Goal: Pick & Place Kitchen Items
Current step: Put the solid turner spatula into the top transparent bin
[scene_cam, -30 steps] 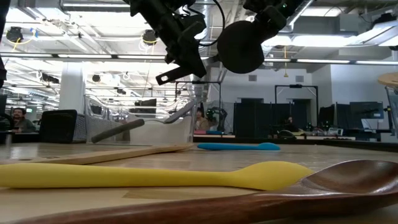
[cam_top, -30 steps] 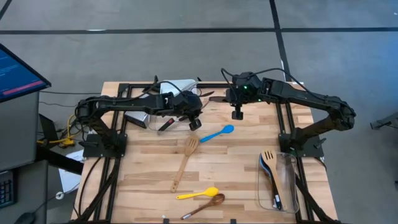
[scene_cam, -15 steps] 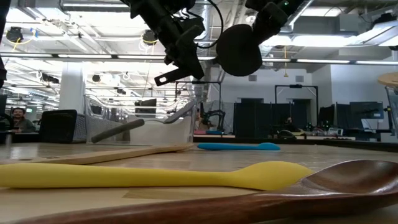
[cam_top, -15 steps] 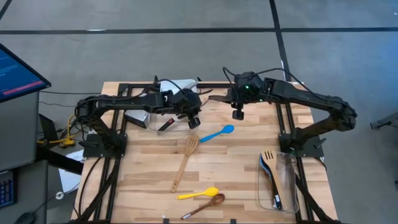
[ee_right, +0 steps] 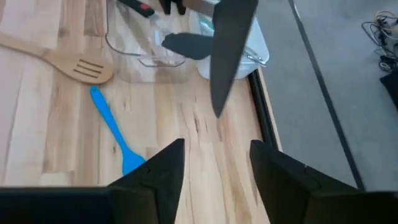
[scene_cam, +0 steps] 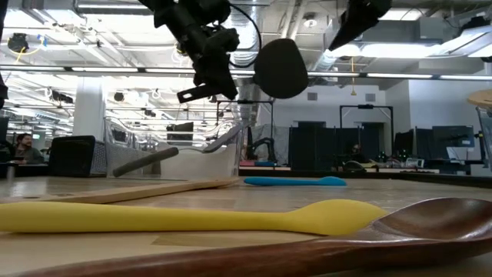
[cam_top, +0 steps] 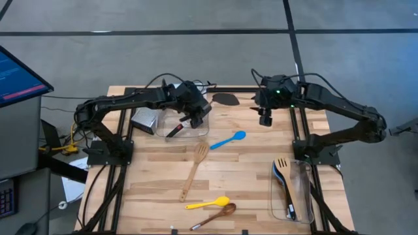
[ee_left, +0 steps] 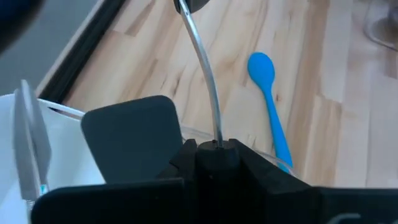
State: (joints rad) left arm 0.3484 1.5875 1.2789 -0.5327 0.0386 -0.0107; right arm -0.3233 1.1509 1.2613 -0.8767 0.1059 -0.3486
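The left pincer (cam_top: 198, 119) gripped one black spatula (cam_top: 225, 98) by its metal shank above the far clear tub (cam_top: 185, 129). The right pincer (cam_top: 265, 119) hung open, empty. On the desk (cam_top: 248, 176) lay one blue spoon (cam_top: 228, 140), one yellow spoon (cam_top: 208, 203), one slotted turner (cam_top: 194, 171) and one dark wooden spoon (cam_top: 214, 216).

Black spatula (scene_cam: 280, 68) in left pincer (scene_cam: 201, 73)

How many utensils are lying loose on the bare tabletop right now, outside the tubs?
4: blue silicone spoon mid-table, pale wooden slotted turner below it, yellow silicone spoon and dark wooden spoon at the near edge. Others sit in tubs.
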